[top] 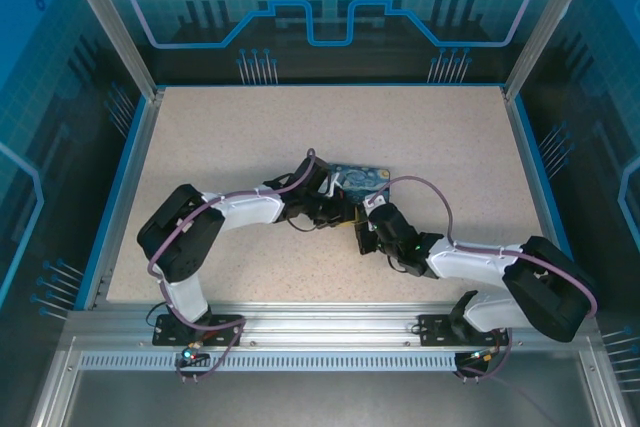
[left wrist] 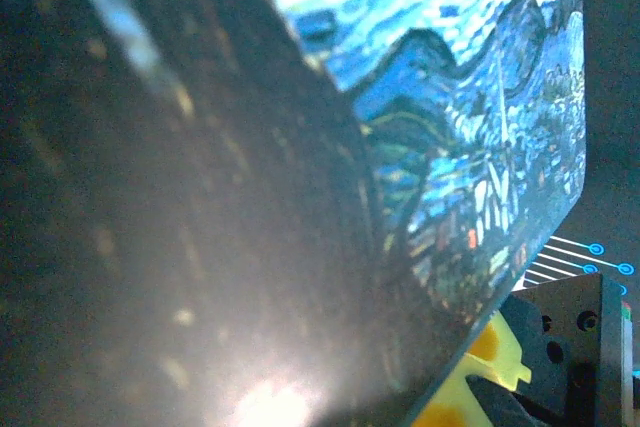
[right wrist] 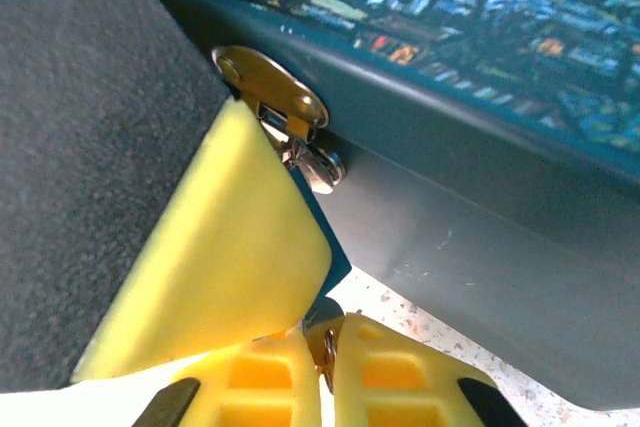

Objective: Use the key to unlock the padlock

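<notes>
1. While the right gripper point(right wrist: 321, 329) is pinching its fingers together on a thin dark sliver, seemingly the key point(right wrist: 326, 353), its tips are sitting just below the padlock point(right wrist: 318, 165).
2. Padlock: a small blue body, hanging under a brass hasp point(right wrist: 268, 95) on the dark side wall of the box point(top: 362, 179), which is lying in the middle of the table point(top: 430, 137).
3. Left gripper point(top: 322, 199): fingers closed on the padlock, with one yellow pad point(right wrist: 235, 247) standing just beside the hasp.
4. Step in hand, as judged: bringing the key up to the lock. Doing it well is calling for lining the sliver up with the lock's axis, rising slowly, and leaving the left arm holding the padlock so the lock is not swinging away.
5. Risk, as judged: so small a key may be twisting in the pads on first contact.
6. Hard to make out:
   - Which face is carrying the keyhole I cannot tell.
   - The left pad is covering part of the hasp and lock.
   - Most of the key is lying hidden between the fingers.
   - The left wrist view is blurring into the painted lid.
</notes>
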